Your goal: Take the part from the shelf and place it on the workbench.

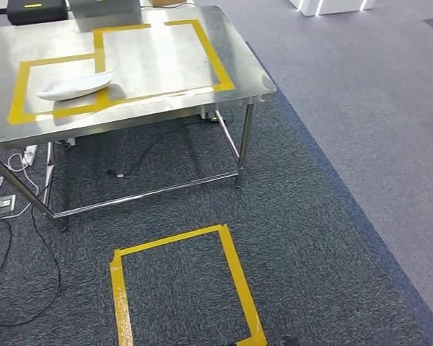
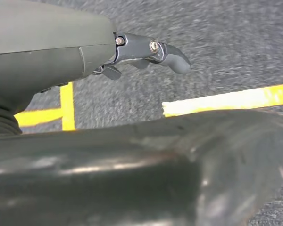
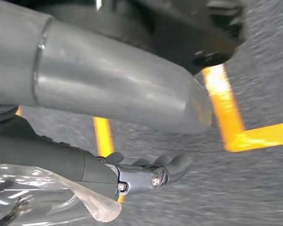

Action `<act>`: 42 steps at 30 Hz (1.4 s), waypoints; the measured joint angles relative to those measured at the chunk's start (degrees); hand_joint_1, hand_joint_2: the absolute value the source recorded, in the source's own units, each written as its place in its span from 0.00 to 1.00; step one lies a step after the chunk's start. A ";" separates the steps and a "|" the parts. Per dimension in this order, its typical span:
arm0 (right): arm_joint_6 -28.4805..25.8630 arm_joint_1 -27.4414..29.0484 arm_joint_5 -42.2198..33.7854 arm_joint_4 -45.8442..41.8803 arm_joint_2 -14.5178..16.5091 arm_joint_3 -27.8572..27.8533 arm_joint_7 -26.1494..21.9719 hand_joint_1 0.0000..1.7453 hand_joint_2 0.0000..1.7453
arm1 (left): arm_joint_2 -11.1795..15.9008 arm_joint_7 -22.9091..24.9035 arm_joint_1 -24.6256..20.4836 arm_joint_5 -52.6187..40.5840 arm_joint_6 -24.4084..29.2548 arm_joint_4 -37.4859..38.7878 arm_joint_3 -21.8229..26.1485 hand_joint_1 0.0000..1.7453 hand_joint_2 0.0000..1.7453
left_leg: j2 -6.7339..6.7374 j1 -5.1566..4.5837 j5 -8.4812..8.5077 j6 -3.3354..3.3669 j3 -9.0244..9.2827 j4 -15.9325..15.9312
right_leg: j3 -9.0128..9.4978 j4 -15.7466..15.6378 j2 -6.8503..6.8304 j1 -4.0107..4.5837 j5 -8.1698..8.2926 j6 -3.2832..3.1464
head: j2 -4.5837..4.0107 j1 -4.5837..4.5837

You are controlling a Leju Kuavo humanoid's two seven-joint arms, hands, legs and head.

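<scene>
A white, shallow curved part (image 1: 75, 85) lies on the steel workbench (image 1: 233, 50), across the yellow tape outline near its left end. In the left wrist view my left hand (image 2: 147, 52) hangs over the dark carpet, fingers stretched out and holding nothing. My right hand (image 3: 147, 172) also hangs over the carpet with its fingers nearly straight and nothing between them. A crumpled clear plastic sheet (image 3: 62, 195) sits against the back of that wrist, and I cannot tell what it belongs to.
A yellow tape square (image 1: 173, 239) marks the carpet in front of the workbench. Cables and a power strip (image 1: 29, 153) lie on the floor under its left end. A black box (image 1: 35, 10) sits at the bench's far edge. Lighter carpet runs along the right.
</scene>
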 joint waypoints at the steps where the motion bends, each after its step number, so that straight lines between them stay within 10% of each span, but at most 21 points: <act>1: 0.20 0.16 -0.04 0.01 -0.01 -0.28 1.21 0.00 0.00 | 0.03 -0.05 -0.15 -0.39 0.07 0.01 -0.03 0.00 0.00 | 0.56 -0.11 0.04 0.00 0.00 0.03 | 2.09 -3.23 -0.46 0.07 1.71 -0.23 | 0.00 0.01; 4: 1.61 0.14 0.22 -0.02 -0.01 -0.86 2.84 0.00 0.00 | 0.04 -0.76 -0.51 -1.00 0.18 0.04 -0.08 0.00 0.00 | 2.27 -0.55 0.08 -0.32 0.03 0.22 | 8.59 -14.67 -4.07 0.80 5.23 -1.50 | 0.00 -0.04; 7: 2.25 0.25 0.75 -0.02 0.00 -0.99 2.52 0.00 0.00 | -0.05 -1.79 -0.79 -1.06 0.39 0.08 -0.08 0.00 0.00 | 4.03 -0.80 0.18 -1.09 -0.03 0.35 | 8.96 -16.41 -3.79 1.04 5.62 -2.42 | 0.00 -0.10; 10: 1.76 0.40 0.87 -0.02 -0.01 -1.20 3.16 0.00 0.00 | -0.34 -0.86 -1.05 -1.23 1.27 0.23 -0.08 0.00 0.00 | 0.86 -0.50 -2.82 -2.11 -1.22 3.97 | 8.77 -16.84 -2.09 0.52 6.50 -3.36 | 0.00 -0.25; 14: 2.29 0.15 1.17 -0.01 0.01 -1.44 4.50 0.00 0.00 | -0.61 1.90 -0.86 -1.73 1.70 0.77 -0.07 0.00 0.00 | -2.07 -0.13 -8.80 -2.56 -6.12 16.88 | 7.88 -16.56 0.91 0.50 7.23 -3.72 | 0.00 -0.36; 18: 2.54 -0.45 1.47 0.02 0.46 -1.47 5.32 0.00 0.00 | 0.30 -0.09 -0.74 0.92 0.88 0.90 0.58 0.00 0.00 | -4.73 0.38 -2.36 -2.55 -1.21 6.34 | 6.95 -15.26 4.07 0.52 7.32 -3.29 | 0.00 -0.38; 22: 2.30 -1.60 1.70 -0.04 0.90 -1.51 4.16 0.00 0.00 | 1.40 -2.09 -0.63 2.41 0.61 0.90 2.10 0.00 0.00 | -6.55 0.64 -1.44 -1.96 0.07 2.12 | 4.96 -14.24 6.84 0.43 7.87 -1.92 | 0.01 -0.34; 25: 1.64 -1.50 0.90 -0.04 0.91 -1.86 4.61 0.00 0.00 | 2.28 0.25 -0.51 1.56 0.31 0.90 2.51 0.00 0.00 | -4.52 0.80 -0.71 -0.75 -0.24 1.61 | 2.80 -11.47 4.40 0.53 6.00 -1.06 | 0.00 0.06; 28: 2.09 -1.68 0.52 -0.05 0.91 -2.16 4.74 0.00 0.00 | 2.67 1.24 -0.02 0.85 0.21 0.90 2.78 0.00 0.00 | -1.93 0.56 -0.47 -0.39 -0.76 1.55 | -1.92 -0.98 0.54 0.46 0.37 -0.46 | 0.00 0.54; 30: 3.18 -1.42 0.21 -0.04 0.91 -2.46 5.05 0.00 0.00 | 2.99 1.76 0.15 -0.14 0.38 0.90 2.83 0.00 0.00 | -0.16 0.48 -0.45 -0.38 -0.94 1.57 | -2.47 1.63 -0.06 0.41 -0.05 -0.35 | 0.00 0.54; 34: 3.43 -0.89 0.07 -0.04 0.91 -2.96 4.37 0.00 0.00 | 3.60 0.34 0.00 -1.20 0.54 0.90 2.83 0.00 0.00 | 2.37 0.22 -0.55 -0.78 -0.70 1.62 | 6.09 -12.06 -3.49 0.89 5.12 -1.41 | 0.00 0.52; 38: 2.81 -0.72 0.43 -0.04 0.91 -3.17 4.14 0.00 0.00 | 4.18 -0.85 -0.31 -1.73 0.87 0.90 2.83 0.00 0.00 | 3.98 0.09 -0.64 -2.13 -0.28 1.55 | 7.10 -15.11 -3.10 1.26 5.86 -2.85 | 0.01 0.36; 42: 2.40 -0.75 -0.65 -0.04 1.05 -3.74 4.10 0.00 0.00 | 4.61 -1.64 -0.36 -2.11 1.20 0.89 2.86 0.00 0.00 | -1.19 0.31 -6.01 -3.03 -3.09 9.35 | 7.52 -15.74 -0.72 0.74 6.83 -4.11 | 0.00 -0.03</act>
